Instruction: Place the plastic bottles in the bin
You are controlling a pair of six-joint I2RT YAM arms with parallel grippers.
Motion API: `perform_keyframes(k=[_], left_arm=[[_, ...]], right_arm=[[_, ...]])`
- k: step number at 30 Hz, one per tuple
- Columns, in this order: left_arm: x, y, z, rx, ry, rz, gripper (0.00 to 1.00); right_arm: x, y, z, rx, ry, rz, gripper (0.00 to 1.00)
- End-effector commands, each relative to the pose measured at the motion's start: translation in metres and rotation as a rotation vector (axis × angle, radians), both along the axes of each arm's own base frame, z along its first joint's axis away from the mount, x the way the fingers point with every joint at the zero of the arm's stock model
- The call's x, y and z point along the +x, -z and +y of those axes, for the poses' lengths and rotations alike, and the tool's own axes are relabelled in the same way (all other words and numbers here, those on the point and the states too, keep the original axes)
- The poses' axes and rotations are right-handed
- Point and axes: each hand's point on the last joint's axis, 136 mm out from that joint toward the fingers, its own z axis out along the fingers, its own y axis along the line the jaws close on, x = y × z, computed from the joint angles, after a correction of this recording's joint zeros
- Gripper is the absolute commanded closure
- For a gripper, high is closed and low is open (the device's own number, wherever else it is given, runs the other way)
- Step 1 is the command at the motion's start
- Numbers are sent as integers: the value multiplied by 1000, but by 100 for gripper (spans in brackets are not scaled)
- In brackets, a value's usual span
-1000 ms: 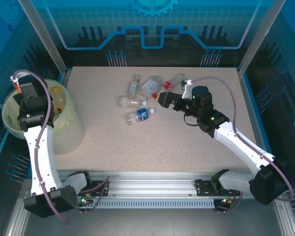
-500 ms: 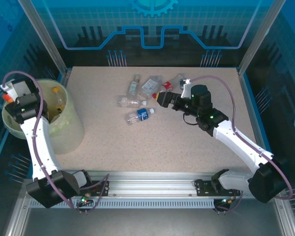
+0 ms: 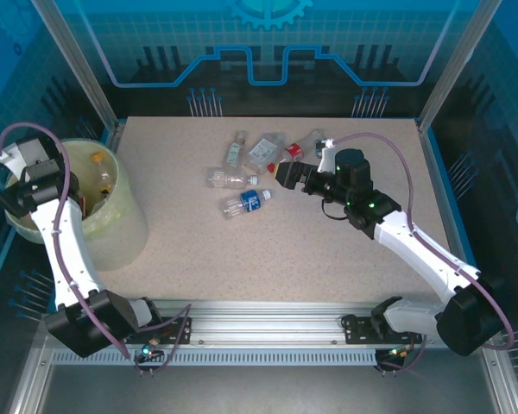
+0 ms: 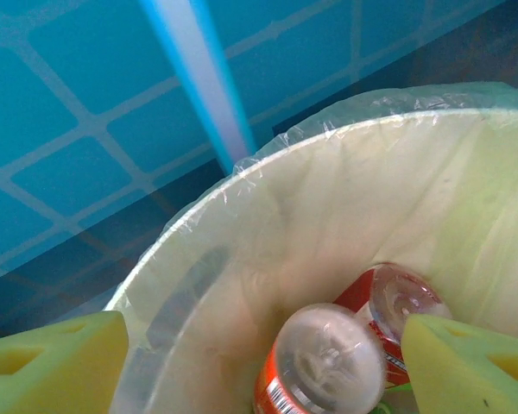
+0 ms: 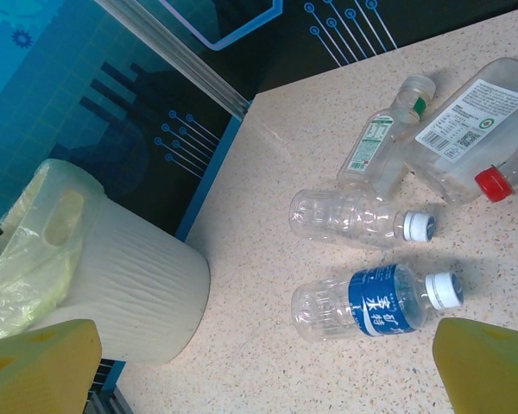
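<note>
Both end effectors gape empty; blue-labelled bottle lies flat, cap pointing right.

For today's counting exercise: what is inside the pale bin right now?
Inside the bin, two clear bottles show their bases: an orange-labelled bottle and a red-labelled bottle beside it. Whatever lies beneath them is covered.

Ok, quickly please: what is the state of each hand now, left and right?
Left hand: open, holding nothing, over the bin.
Right hand: open, holding nothing, over the table near the blue-label bottle.
</note>
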Motion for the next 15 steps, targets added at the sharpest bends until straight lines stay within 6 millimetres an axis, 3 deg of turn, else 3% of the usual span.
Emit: perform_keyframes(k=[1,5,10,15], left_arm=[[0,-26,-11,-4,30,-85,15],[19,-51,-44,9,160,-156,11],[51,-85,-112,30,407,-241,2],[84,-90,-183,43,634,-224,1]], right_arm=[[1,-11,-2,6,-2,-9,0],[0,-12,-3,8,2,-7,0],[-1,-9,-8,0,21,-3,0],[-3,-11,-11,-12,31,-13,0]])
